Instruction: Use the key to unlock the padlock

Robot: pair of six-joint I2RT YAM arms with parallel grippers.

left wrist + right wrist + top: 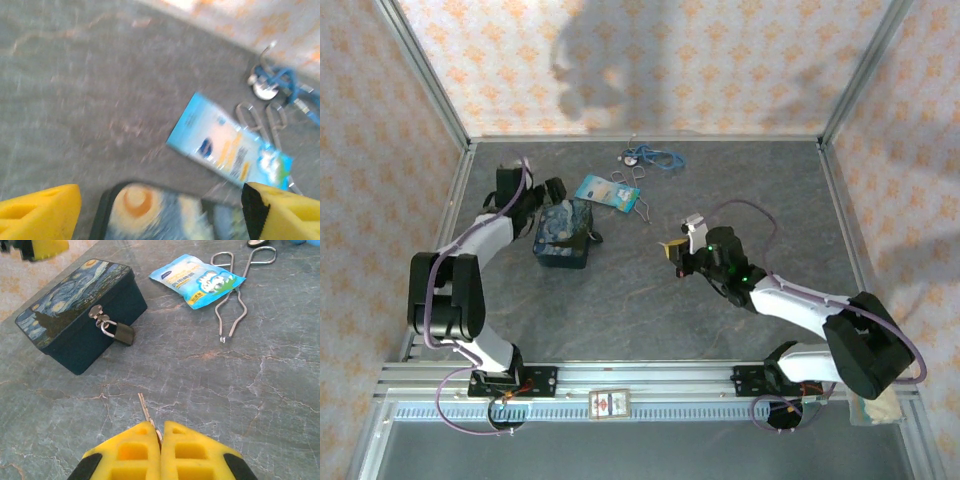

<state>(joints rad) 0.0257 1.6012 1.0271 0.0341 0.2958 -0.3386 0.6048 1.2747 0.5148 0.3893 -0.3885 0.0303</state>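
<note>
**Key clamped short of the padlock**

The padlock (121, 332) hangs by its silvery shackle from the hasp on the side wall of the starry-night box (75, 315), left of centre in the right wrist view. Its dark body leans against that wall, just above the table (280, 390). The key (146, 412) lies below it in the same view. Its blade juts up and to the left from the right gripper (160, 440), whose yellow fingers are pressed together on the key's head. Bare marbled tabletop separates the key tip from the padlock.

From above, the box (562, 238) sits left of centre, and the right gripper (677, 250) is to its right across open table. The left gripper (555, 195) is at the box's upper-left corner. In the left wrist view its fingers (40, 212) are spread wide over the lid; whether they touch the box cannot be told. A blue packet (192, 280) and wire tongs (232, 290) lie beyond, clear of the gap.
</note>
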